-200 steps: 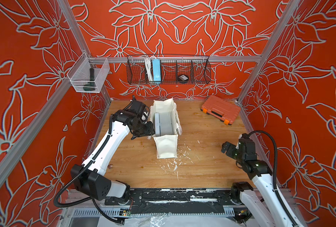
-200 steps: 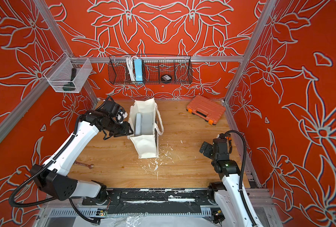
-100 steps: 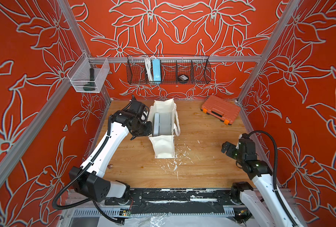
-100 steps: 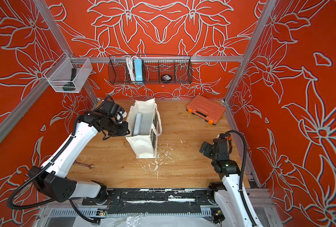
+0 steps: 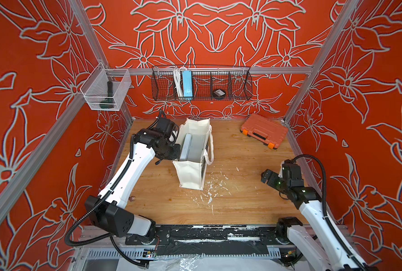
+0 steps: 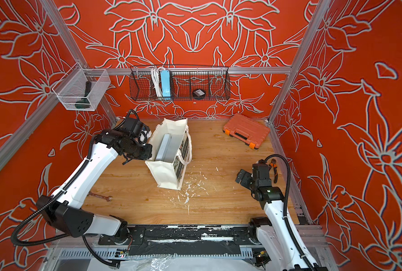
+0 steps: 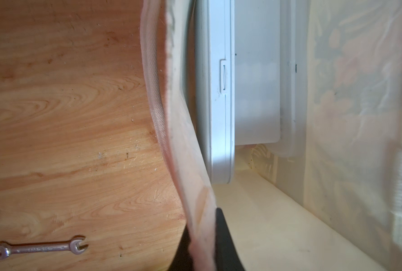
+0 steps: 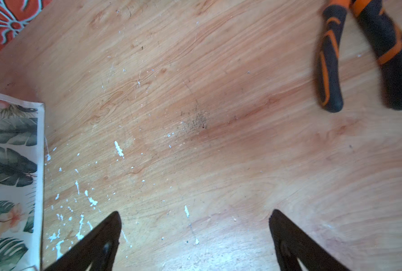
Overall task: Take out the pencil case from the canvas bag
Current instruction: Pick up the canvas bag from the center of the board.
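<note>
The canvas bag stands upright with its mouth open on the wooden tabletop, left of centre and toward the back wall. Its floral printed panel faces the right arm's side, and one white handle hangs down over that panel. Inside the bag the pencil case, a flat pale grey box, stands on its long edge against the bag wall nearest the left arm. In the left wrist view a small latch shows on the case's seam, and the case sits just inside the cloth. The left tool is clenched on the rim of that same bag wall, with one black finger outside the cloth and the other inside, so it grasps the canvas and not the case. The right tool hangs well apart from the bag over bare wood near the right wall, its fingers spread wide with nothing between them. Black-and-orange pliers lie near it on the tabletop. A small wrench lies on the wood beside the left arm. White flecks are scattered on the wood just in front of the bag. An orange hard case rests in the back right corner.
</note>
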